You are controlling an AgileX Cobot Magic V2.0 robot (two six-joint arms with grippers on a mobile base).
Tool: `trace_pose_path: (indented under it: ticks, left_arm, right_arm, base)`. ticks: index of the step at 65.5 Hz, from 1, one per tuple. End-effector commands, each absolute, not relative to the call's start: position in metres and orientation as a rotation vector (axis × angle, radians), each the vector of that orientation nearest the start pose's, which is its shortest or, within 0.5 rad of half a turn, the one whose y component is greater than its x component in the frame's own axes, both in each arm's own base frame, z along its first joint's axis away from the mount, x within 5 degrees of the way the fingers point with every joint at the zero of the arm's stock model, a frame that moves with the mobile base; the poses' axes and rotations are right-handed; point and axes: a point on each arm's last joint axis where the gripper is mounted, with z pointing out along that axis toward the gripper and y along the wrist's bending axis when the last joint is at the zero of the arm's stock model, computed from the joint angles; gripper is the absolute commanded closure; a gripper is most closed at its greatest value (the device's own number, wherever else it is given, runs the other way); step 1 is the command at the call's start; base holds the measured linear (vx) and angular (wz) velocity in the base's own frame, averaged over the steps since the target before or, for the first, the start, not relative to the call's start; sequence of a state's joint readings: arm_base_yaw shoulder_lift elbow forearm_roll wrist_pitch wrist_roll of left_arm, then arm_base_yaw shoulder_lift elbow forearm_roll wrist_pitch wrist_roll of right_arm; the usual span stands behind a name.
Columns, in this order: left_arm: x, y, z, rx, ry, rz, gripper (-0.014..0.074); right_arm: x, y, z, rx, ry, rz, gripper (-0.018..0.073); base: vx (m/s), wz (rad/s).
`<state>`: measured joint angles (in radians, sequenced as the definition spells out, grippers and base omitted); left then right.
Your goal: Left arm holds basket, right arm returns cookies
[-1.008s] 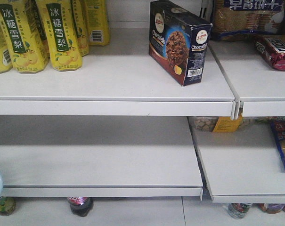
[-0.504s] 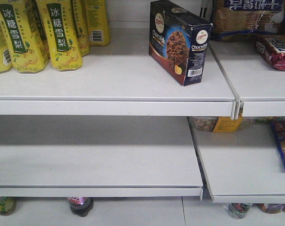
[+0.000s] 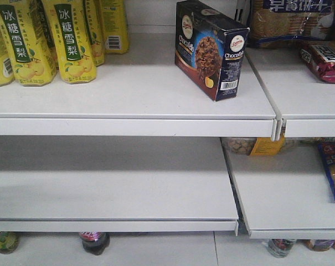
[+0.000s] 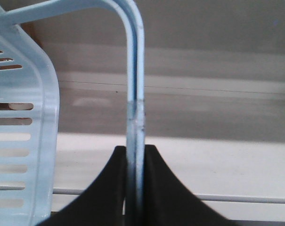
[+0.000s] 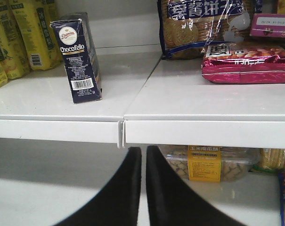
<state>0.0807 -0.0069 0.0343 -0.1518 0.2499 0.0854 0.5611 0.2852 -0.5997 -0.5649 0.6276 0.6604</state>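
Note:
The navy cookies box (image 3: 210, 49) stands upright on the upper white shelf (image 3: 134, 100), angled, its barcode end facing front; the right wrist view shows the cookies (image 5: 77, 59) at upper left. My right gripper (image 5: 143, 155) is shut and empty, below the shelf's front edge and apart from the box. My left gripper (image 4: 134, 155) is shut on the pale blue handle (image 4: 134, 84) of the basket (image 4: 24, 141), whose slotted wall fills the left of that view. Neither arm nor the basket shows in the front view.
Yellow drink bottles (image 3: 45, 39) stand at the upper shelf's left. Biscuit bags (image 5: 203, 26) and a red-wrapped pack (image 5: 248, 63) lie on the right shelf section. A plastic tub with a yellow label (image 5: 204, 162) sits on the lower shelf. Bottles (image 3: 94, 241) stand below.
A pale blue edge at the front view's lower left two seconds ago has gone out of frame. The cookies box has not moved.

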Motion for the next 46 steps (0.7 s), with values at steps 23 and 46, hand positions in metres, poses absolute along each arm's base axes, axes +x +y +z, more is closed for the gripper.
trace_pose_path:
  ticks: [23, 46]
  left_arm:
    - [0.0544, 0.0031, 0.1996, -0.044, 1.614, 0.061, 0.0599]
    - [0.0544, 0.0031, 0.1996, -0.044, 1.614, 0.061, 0.0599]
  right_arm:
    - [0.0554, 0.0023, 0.3582, -0.111, 1.640, 0.282, 0.0570]
    - [0.0554, 0.0023, 0.3582, -0.111, 1.640, 0.282, 0.0570]
  base:
    - [0.00, 0.00]
    - [0.00, 0.00]
